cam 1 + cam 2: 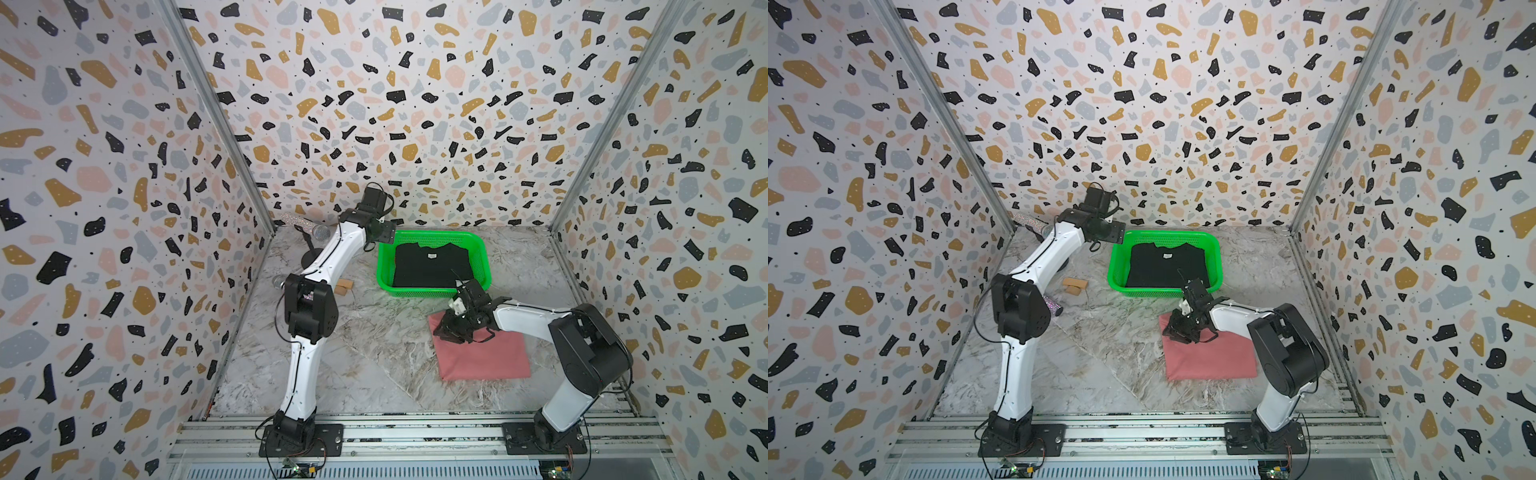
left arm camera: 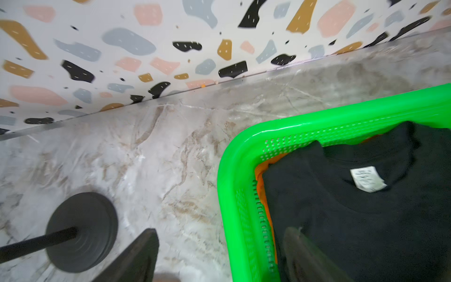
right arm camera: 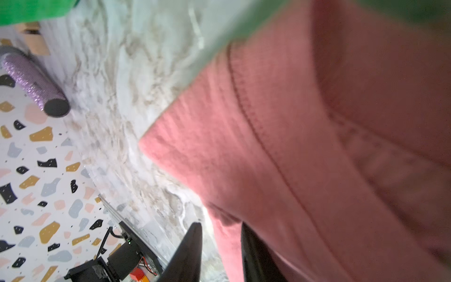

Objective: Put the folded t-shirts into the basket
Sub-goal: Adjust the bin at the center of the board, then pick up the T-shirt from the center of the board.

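The green basket stands at the back of the table. In it lies the black folded t-shirt, white label up. An orange shirt peeks out beneath it. My left gripper hangs open astride the basket's left rim, holding nothing. The pink folded t-shirt lies flat in front of the basket. My right gripper is low at its far left corner. The jaws are apart around the cloth's edge, with marble showing beside one finger.
A glittery microphone stands on a black round-based stand at the back left, close to my left arm. Another glittery microphone and a small wooden block lie left of the basket. Patterned walls enclose three sides.
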`<state>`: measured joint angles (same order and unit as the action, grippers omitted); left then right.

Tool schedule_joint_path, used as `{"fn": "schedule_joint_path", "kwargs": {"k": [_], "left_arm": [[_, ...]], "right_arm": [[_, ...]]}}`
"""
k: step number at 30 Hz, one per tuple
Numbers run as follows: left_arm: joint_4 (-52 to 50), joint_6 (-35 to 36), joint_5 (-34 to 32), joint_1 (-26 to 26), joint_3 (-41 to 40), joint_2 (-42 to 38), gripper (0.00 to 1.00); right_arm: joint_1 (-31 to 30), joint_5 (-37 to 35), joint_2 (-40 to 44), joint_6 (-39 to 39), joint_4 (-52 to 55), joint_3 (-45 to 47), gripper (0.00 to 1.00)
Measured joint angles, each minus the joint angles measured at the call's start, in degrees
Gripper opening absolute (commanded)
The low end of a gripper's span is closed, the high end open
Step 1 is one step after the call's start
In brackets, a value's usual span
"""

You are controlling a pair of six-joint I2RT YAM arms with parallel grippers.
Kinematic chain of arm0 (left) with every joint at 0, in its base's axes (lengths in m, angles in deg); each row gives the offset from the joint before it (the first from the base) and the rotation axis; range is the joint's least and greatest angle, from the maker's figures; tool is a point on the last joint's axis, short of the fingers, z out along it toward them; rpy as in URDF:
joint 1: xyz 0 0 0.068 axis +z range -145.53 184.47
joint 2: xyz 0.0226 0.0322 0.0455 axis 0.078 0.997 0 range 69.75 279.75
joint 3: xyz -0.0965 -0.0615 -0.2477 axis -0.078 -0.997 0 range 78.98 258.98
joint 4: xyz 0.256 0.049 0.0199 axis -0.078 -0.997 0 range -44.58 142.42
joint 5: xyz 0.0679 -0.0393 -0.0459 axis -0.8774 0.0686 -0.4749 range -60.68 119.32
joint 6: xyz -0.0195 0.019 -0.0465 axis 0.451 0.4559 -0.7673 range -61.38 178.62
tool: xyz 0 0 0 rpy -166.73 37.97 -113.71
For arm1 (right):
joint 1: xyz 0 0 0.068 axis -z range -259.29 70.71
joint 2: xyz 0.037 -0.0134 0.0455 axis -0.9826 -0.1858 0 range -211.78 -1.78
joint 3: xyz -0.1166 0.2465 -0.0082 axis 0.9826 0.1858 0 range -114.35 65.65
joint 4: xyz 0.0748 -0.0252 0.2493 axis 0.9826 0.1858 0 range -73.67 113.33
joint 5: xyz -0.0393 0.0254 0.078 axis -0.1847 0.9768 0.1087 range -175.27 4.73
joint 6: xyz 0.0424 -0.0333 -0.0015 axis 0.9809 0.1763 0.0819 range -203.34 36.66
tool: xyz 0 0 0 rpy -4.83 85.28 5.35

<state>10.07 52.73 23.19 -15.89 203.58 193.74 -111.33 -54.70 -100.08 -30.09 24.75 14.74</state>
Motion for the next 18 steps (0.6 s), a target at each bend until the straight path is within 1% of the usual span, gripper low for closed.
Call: {"fn": "schedule_joint_path", "kwargs": {"k": [2,4,6,9,11,13,16,18], "left_arm": [[0.1,0.4,1.2,0.4,-4.5,-6.4,0.84],[0.3,0.6,1.9,0.4,-9.3,-12.2,0.84],[0.5,0.8,2.7,0.3,-15.2,-18.0,0.85],[0.8,0.8,4.9,0.3,-25.2,-25.4,0.85],[0.6,0.7,6.9,0.3,-31.5,-28.7,0.85],[0.3,0.5,9.5,0.3,-36.9,-31.0,0.87],[0.0,0.3,13.3,0.0,-44.1,-32.6,0.87],[0.2,0.3,15.5,-0.3,-48.2,-32.7,0.88]], "right_arm": [[-1.1,0.3,-0.2,1.4,-2.3,-0.3,0.40],[-1.7,0.4,0.7,1.5,-2.1,-1.1,0.43],[-1.4,-1.1,3.2,-0.5,1.9,-2.6,0.47],[0.1,-6.0,9.4,-6.5,12.8,-6.5,0.50],[1.5,-9.5,13.0,-10.2,19.4,-8.7,0.50],[3.0,-12.4,15.4,-13.0,24.2,-9.0,0.48],[4.4,-16.0,16.3,-16.1,30.1,-6.2,0.42],[4.2,-16.5,15.3,-17.4,32.7,-2.9,0.40]]}}
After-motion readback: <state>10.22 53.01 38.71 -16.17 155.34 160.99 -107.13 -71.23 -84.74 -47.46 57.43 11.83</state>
